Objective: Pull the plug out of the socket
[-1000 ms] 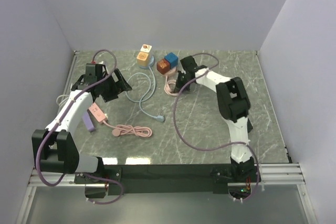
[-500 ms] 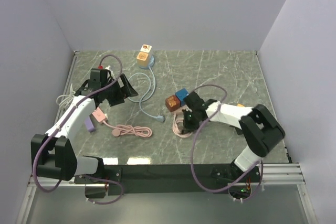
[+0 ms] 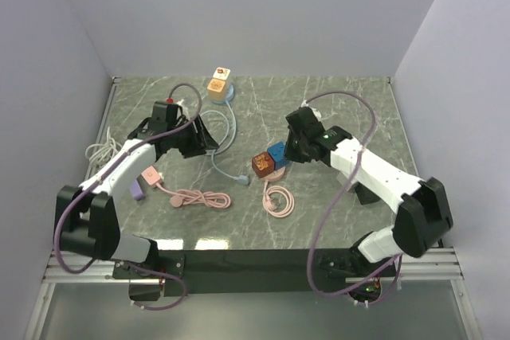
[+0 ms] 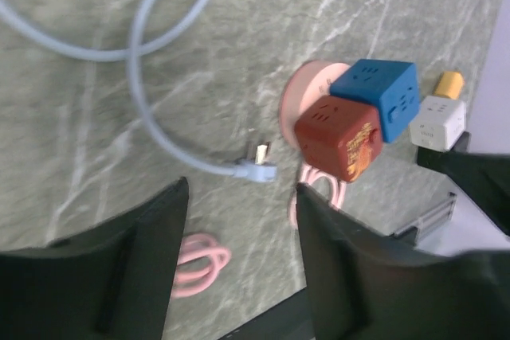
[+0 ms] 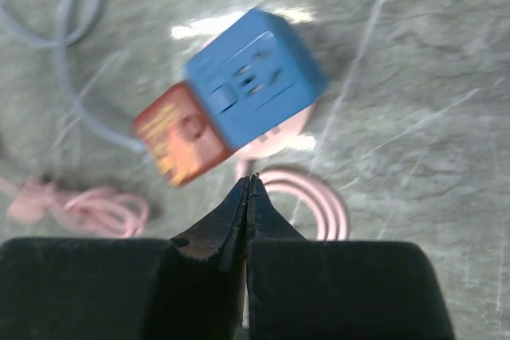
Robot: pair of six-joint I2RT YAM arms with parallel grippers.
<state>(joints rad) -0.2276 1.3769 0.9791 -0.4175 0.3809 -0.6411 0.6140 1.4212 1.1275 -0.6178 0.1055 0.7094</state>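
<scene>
Middle of table [image 3: 335, 109]: red cube [image 5: 179, 137] and blue cube [image 5: 251, 77] touching side by side on pink disc [image 4: 307, 89]. right gripper [image 5: 249, 185] just beside blue cube, fingers pressed together, holding nothing. left gripper [image 4: 239, 212] more to left, fingers apart, empty, over loose cable end [image 4: 256, 171]. pink coil [image 3: 279, 201] near cubes.
</scene>
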